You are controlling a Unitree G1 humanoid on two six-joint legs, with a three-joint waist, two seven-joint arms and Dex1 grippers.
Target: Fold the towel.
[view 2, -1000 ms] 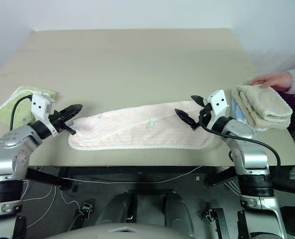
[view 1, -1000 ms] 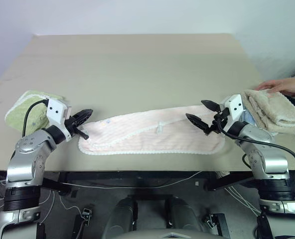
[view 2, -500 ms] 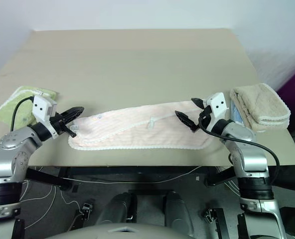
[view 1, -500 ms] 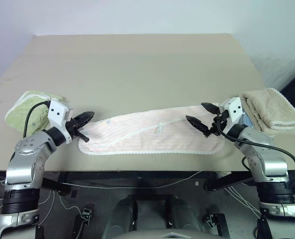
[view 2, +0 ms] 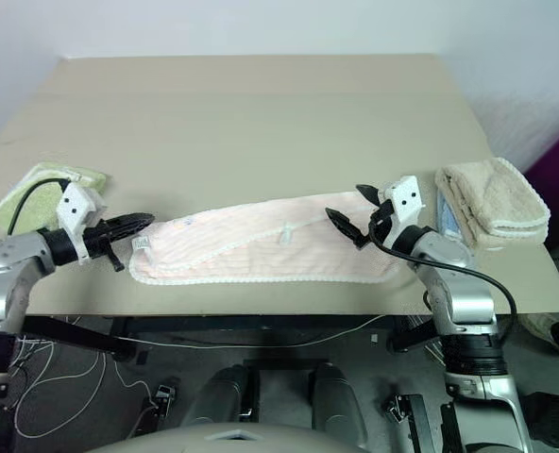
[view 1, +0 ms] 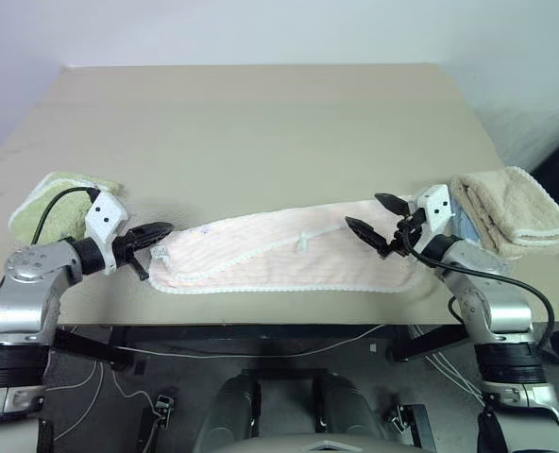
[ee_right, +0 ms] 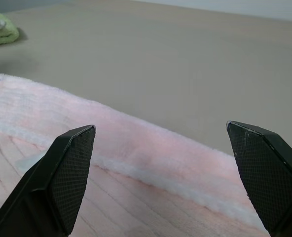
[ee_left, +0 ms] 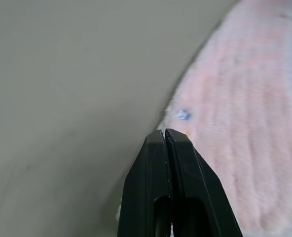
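The pale pink towel (view 1: 289,250) lies flat and stretched lengthwise near the table's front edge, with its white scalloped edging (view 1: 279,288) along the near side and a small loop tag (view 1: 303,242) in the middle. My left gripper (view 1: 164,229) is shut with nothing in it, its tip just over the towel's left end. In the left wrist view the closed fingers (ee_left: 164,134) sit above the towel (ee_left: 244,123) edge beside a small dark print (ee_left: 184,115). My right gripper (view 1: 364,211) hovers open over the towel's right end, its fingers (ee_right: 72,168) spread wide above the cloth (ee_right: 111,187).
A light green folded towel (view 1: 48,203) lies behind my left arm at the table's left edge. A thick beige folded towel (view 1: 511,208) rests at the right edge behind my right arm. The tan table (view 1: 261,123) stretches bare beyond the pink cloth.
A person's hand that rested on the beige towel has withdrawn. My left wrist has turned so the gripper points more sideways toward the towel, and its elbow has swung outward. The right gripper has drifted slightly left.
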